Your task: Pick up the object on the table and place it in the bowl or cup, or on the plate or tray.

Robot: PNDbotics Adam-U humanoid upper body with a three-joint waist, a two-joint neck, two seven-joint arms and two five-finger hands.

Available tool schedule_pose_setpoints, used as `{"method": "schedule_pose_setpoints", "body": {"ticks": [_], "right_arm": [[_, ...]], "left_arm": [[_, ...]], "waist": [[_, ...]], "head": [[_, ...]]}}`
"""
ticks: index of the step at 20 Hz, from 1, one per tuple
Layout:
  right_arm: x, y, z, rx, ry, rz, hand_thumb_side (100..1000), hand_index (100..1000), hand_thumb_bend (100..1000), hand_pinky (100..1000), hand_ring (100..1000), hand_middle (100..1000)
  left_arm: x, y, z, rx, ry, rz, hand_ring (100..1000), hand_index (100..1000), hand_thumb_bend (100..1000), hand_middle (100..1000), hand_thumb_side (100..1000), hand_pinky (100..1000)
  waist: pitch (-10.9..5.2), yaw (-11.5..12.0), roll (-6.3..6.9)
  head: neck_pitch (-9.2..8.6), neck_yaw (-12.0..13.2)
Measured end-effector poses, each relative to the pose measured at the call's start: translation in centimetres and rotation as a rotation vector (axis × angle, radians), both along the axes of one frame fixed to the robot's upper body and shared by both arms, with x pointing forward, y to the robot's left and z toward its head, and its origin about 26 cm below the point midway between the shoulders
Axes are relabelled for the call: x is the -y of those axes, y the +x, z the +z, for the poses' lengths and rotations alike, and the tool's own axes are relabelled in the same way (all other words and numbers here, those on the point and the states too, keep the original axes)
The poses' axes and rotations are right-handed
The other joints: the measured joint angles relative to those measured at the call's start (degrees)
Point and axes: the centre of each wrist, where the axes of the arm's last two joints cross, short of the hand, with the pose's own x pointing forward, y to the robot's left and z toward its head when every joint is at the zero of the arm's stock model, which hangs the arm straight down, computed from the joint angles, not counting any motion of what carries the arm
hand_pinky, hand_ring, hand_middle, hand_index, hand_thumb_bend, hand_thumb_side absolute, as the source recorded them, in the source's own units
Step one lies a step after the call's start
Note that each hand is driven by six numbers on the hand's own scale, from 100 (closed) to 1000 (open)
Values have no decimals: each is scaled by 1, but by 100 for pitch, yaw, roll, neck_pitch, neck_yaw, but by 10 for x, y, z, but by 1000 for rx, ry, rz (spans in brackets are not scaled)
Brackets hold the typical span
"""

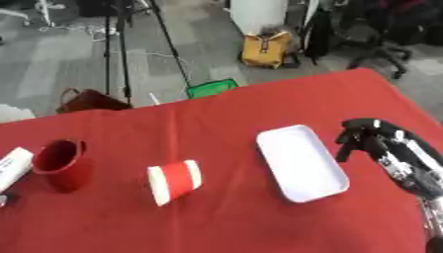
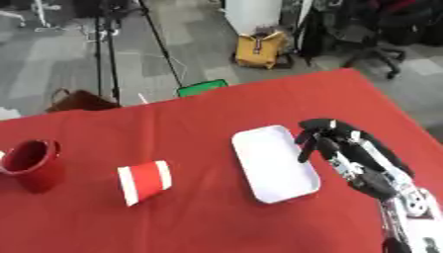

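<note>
A red paper cup with a white rim lies on its side in the middle of the red table. Left of it stands a dark red mug, upright. To the cup's right lies a white rectangular tray with nothing on it. My right hand hovers just past the tray's right edge. Its fingers hang down, relaxed, and hold nothing. The left hand shows only partly, at the left edge.
The white boxy thing at the table's left edge beside the mug is part of my left hand. Beyond the far edge are tripod legs, a brown bag, a green item, a yellow bag and office chairs.
</note>
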Motion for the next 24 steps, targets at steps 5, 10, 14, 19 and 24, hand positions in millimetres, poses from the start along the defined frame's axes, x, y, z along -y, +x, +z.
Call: {"method": "schedule_pose_setpoints", "body": {"ticks": [5, 10, 14, 19, 24], "right_arm": [[0, 0, 0, 0, 0, 0, 593, 836, 100, 528, 508, 624], [0, 0, 0, -2, 0, 0, 593, 836, 100, 528, 509, 625], [1, 0, -1, -2, 1, -3, 592, 836, 100, 529, 510, 625], [2, -1, -1, -6, 2, -5, 592, 837, 100, 529, 511, 625], [0, -2, -3, -11, 9, -4, 592, 837, 100, 530, 511, 626]], "left_arm": [[0, 0, 0, -36, -12, -6, 399, 625, 136, 400, 231, 521], [-1, 0, -1, -110, -29, -39, 368, 570, 100, 356, 207, 507], [1, 0, 2, -128, -74, -89, 358, 548, 100, 344, 274, 507], [12, 4, 15, -84, -163, -168, 357, 546, 100, 344, 279, 508], [25, 8, 44, 15, -210, -254, 350, 545, 100, 334, 316, 511]], "waist": [[-18, 1, 8], [-70, 7, 20], [-104, 37, 9], [-146, 47, -5], [-220, 58, -17]], "head": [[0, -2], [0, -10], [0, -23], [-13, -50], [-46, -59]]}}
